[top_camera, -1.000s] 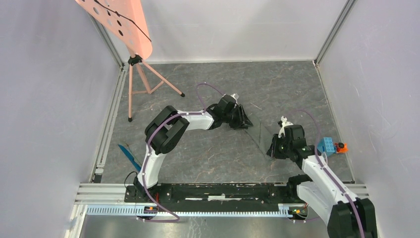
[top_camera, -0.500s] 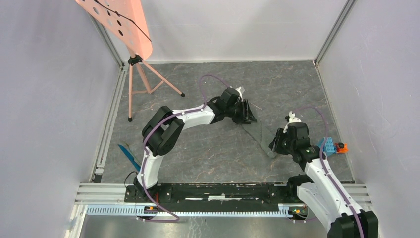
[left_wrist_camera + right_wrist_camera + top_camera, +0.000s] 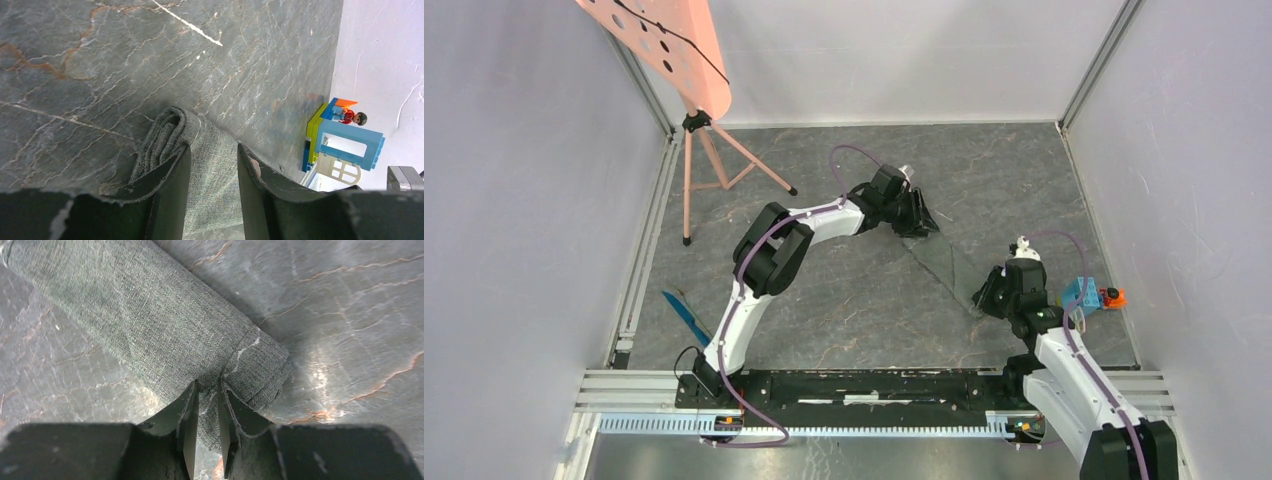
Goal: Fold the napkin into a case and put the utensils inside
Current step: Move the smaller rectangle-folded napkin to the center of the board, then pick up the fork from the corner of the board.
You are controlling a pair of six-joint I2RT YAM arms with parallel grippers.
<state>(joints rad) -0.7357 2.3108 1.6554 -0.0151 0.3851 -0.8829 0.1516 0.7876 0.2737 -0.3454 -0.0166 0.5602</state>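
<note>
This is a robotics lab cell, not anybody's home. Plain white panel walls (image 3: 924, 50) on aluminium frame posts (image 3: 1099, 60) box in a slate-patterned floor (image 3: 844, 300). A left arm (image 3: 764, 260) and a right arm (image 3: 1074, 370) are bolted by a black rail (image 3: 864, 385) at the near edge, with purple cables (image 3: 849, 160) looping off them. A pink perforated board (image 3: 664, 45) on a tripod (image 3: 714, 165) stands in the far-left corner.

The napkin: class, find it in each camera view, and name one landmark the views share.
Top external: napkin, narrow strip right of centre, between both claws.
Left wrist: napkin bottom centre, under the open left claw.
Right wrist: napkin, diagonal roll, upper left down to the right claw.
Shared landmark: the veined slate floor.
</note>
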